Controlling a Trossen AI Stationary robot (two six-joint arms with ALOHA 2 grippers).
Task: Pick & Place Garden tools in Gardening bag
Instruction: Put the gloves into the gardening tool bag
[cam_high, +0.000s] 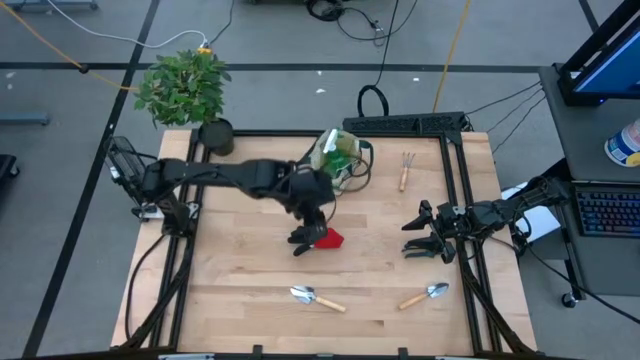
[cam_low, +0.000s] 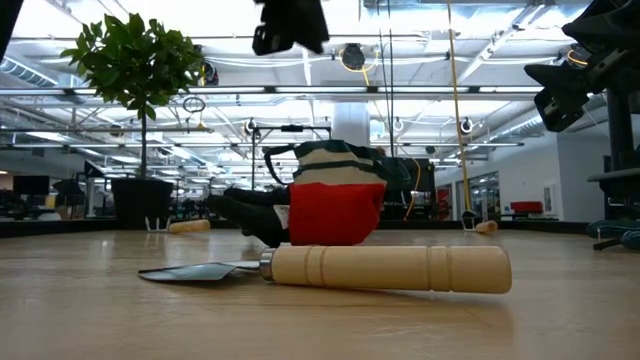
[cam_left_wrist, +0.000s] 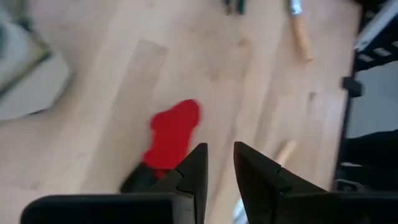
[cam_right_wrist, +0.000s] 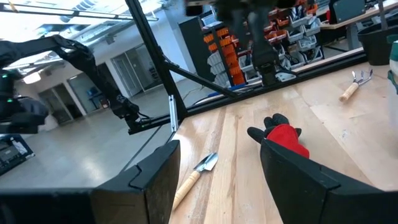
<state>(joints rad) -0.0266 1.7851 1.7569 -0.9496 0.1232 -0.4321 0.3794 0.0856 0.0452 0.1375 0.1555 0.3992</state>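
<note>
Near the frame's bottom lie two wooden-handled trowels (cam_high: 316, 297) (cam_high: 425, 295). At centre, the left gripper (cam_high: 308, 236), fingers nearly together, empty, hovers above the red-and-black glove (cam_high: 325, 239). The right gripper (cam_high: 418, 237) waits right, fingers apart. Farther up: gardening bag (cam_high: 338, 155), claw rake (cam_high: 406, 170).

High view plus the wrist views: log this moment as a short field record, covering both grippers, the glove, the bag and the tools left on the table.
left gripper: above the glove, nearly shut, holding nothing
right gripper: waits at the table's right side, open, empty
glove: red and black, lying on the table mid-board
gardening bag: at the far edge, beside the potted plant
trowels: two, near the front edge
claw rake: right of the bag
</note>
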